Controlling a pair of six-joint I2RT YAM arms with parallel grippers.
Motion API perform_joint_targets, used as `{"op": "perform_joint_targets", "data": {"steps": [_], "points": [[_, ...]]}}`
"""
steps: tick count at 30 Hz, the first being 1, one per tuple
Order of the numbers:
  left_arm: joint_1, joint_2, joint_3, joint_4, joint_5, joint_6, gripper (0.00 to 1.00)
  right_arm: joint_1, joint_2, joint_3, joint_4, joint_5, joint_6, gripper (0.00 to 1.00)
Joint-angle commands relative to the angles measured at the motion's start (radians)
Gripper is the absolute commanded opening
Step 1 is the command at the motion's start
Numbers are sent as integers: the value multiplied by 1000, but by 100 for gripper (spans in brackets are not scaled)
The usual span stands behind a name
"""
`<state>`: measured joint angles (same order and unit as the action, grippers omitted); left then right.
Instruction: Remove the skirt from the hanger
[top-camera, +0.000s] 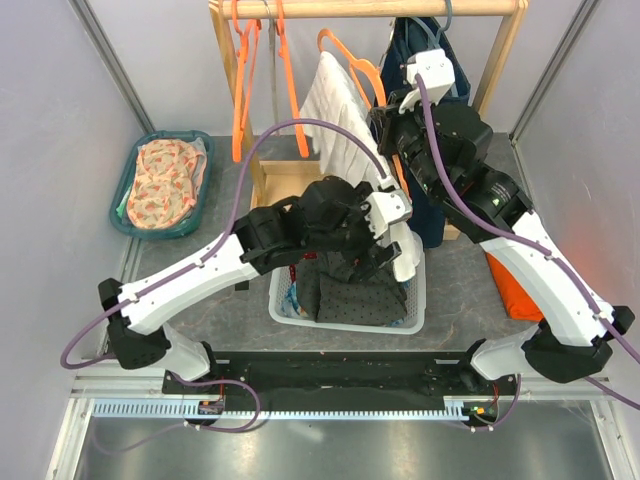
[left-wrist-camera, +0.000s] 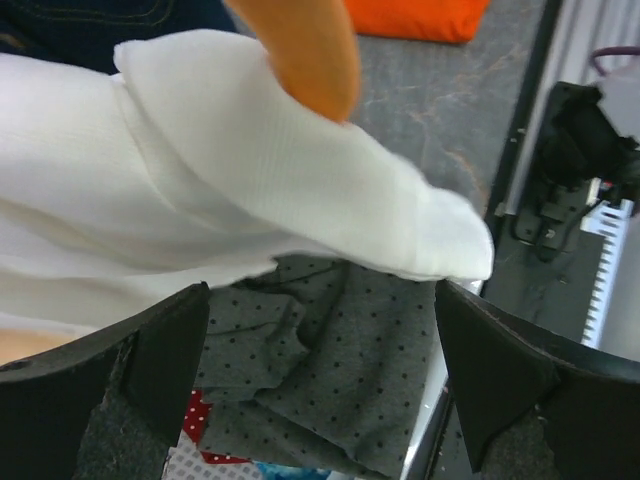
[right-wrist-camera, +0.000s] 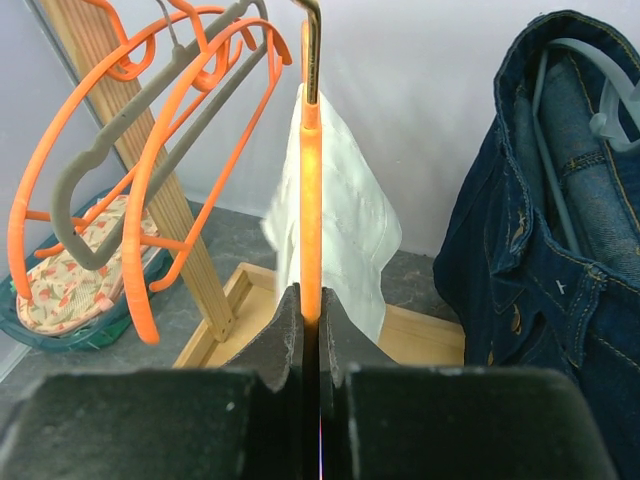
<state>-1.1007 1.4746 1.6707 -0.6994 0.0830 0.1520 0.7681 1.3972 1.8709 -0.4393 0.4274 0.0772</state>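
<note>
right jaws: fully closed, clamped on the orange hanger (right-wrist-camera: 311, 200) just below its metal hook
left jaws: wide open, holding nothing; they sit at the skirt's lower end with the hem still ahead of both fingertips
skirt (left-wrist-camera: 250, 190): white, draped on that hanger and hanging down over the white basket (top-camera: 345, 326)
step in hand (my read): take hold of the hem, then strip the skirt down and off
how to do it well: move in until fabric is deep between the pads and close on a thick fold, not the tip corner
pull: down and away along the hanger's arm, with the right arm holding the hanger steady
risk: a thin pinch slips, or the cloth snags on the hanger's end
white basket: grey dotted garment (left-wrist-camera: 340, 350) on top, with a red-and-white piece (left-wrist-camera: 195, 415) under it
teal basket (top-camera: 125, 195): far left on the bench, holds a floral cloth (top-camera: 165, 180)
nearby: denim garment (right-wrist-camera: 540, 250) just right of the hanger, spare hangers (right-wrist-camera: 150, 150) to its left
</note>
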Motion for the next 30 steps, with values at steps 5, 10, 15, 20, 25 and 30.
{"op": "perform_joint_targets", "data": {"steps": [5, 10, 15, 20, 25, 30], "points": [[-65, 102, 34, 181, -408, 86, 100, 79, -26, 57, 85, 83, 3, 0], [-88, 95, 49, 224, -440, 150, 2, 97, -41, 24, 80, 105, -11, 0], [-90, 29, 3, 224, -460, 216, 2, 103, -66, -15, 76, 142, -40, 0], [-90, -51, -80, 215, -483, 271, 2, 103, -78, -32, 65, 178, -69, 0], [-90, -117, -108, 179, -456, 319, 14, 103, -70, -32, 51, 191, -70, 0], [-87, -149, -106, 144, -433, 339, 2, 103, -69, -35, 42, 206, -71, 0]]}}
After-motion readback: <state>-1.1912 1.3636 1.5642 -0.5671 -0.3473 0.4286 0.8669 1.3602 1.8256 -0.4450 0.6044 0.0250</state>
